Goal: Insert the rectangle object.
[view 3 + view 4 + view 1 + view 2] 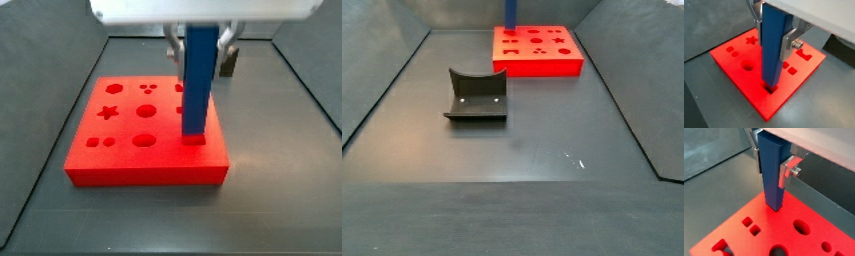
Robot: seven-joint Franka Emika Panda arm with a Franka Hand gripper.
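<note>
My gripper point(773, 47) is shut on the rectangle object point(773, 65), a long blue bar that I hold upright over the red block point(744, 80). Silver fingers point(789, 46) clamp the bar's upper part on both sides. The bar's lower end is just above a small dark hole near one corner of the block. In a side view the gripper point(201, 48) holds the bar point(198, 90) over the front right of the red block point(134, 165), with its tip at the block's top. Both also show in a wrist view: gripper point(771, 175), bar point(774, 188).
The red block has several shaped holes: star, circles, squares. A dark grey curved holder point(476, 96) stands on the grey floor in front of the red block point(539, 62). Sloping grey walls point(382, 90) bound the floor on both sides.
</note>
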